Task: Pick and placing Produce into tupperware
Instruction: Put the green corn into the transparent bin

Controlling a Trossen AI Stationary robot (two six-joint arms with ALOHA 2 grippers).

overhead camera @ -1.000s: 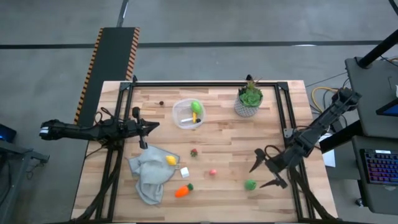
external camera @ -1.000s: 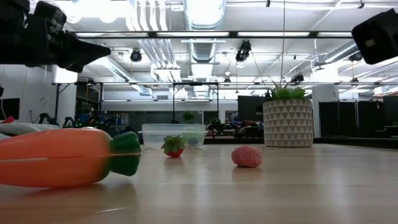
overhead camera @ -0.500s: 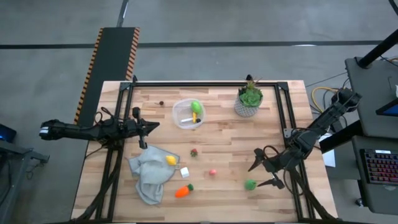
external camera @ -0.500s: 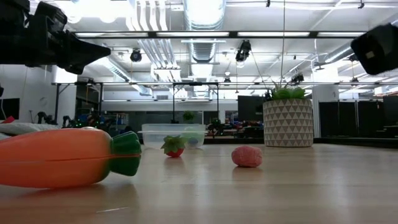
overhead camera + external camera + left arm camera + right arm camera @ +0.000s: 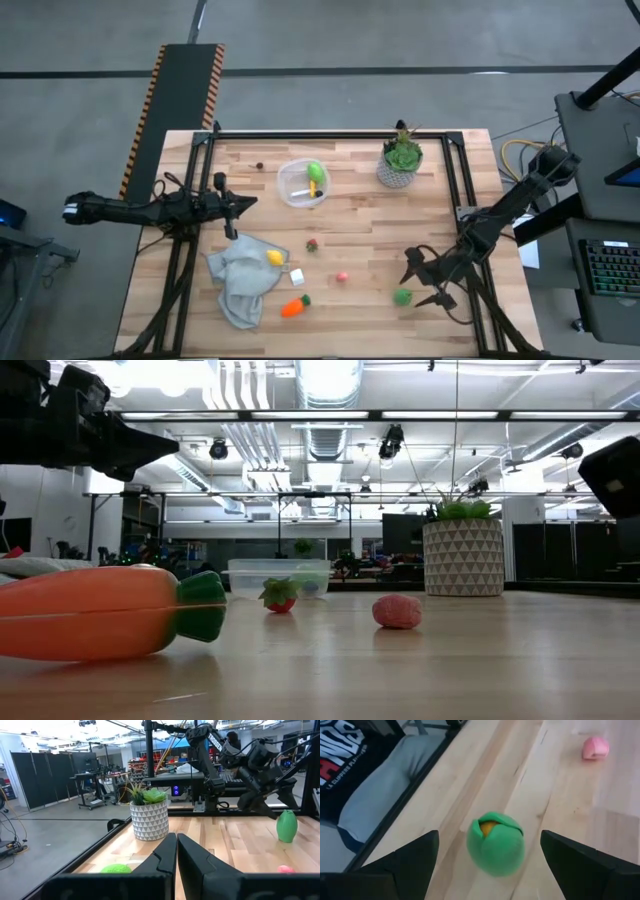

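The clear tupperware point(image 5: 303, 183) stands at the far middle of the table with a green piece point(image 5: 316, 172) inside. A lemon point(image 5: 275, 257) lies on a grey cloth point(image 5: 240, 280). A carrot point(image 5: 294, 306), a red piece point(image 5: 312, 244) and a pink piece point(image 5: 342, 277) lie on the wood. My right gripper point(image 5: 421, 281) is open just right of a round green piece point(image 5: 402, 296). In the right wrist view its fingers point(image 5: 395, 865) stand on either side of that piece point(image 5: 495, 842) without touching it. My left gripper point(image 5: 243, 204) is shut and empty above the table's left side.
A potted plant in a white patterned pot point(image 5: 400, 160) stands at the far right. A small white cube point(image 5: 297, 277) lies beside the cloth. A tiny dark piece point(image 5: 259, 166) lies left of the tupperware. A black frame rail point(image 5: 455, 180) runs along the table's right side.
My right gripper has gone down and a little toward the table's left and near edge, closing on the round green piece, and has stayed open. The produce has kept still.
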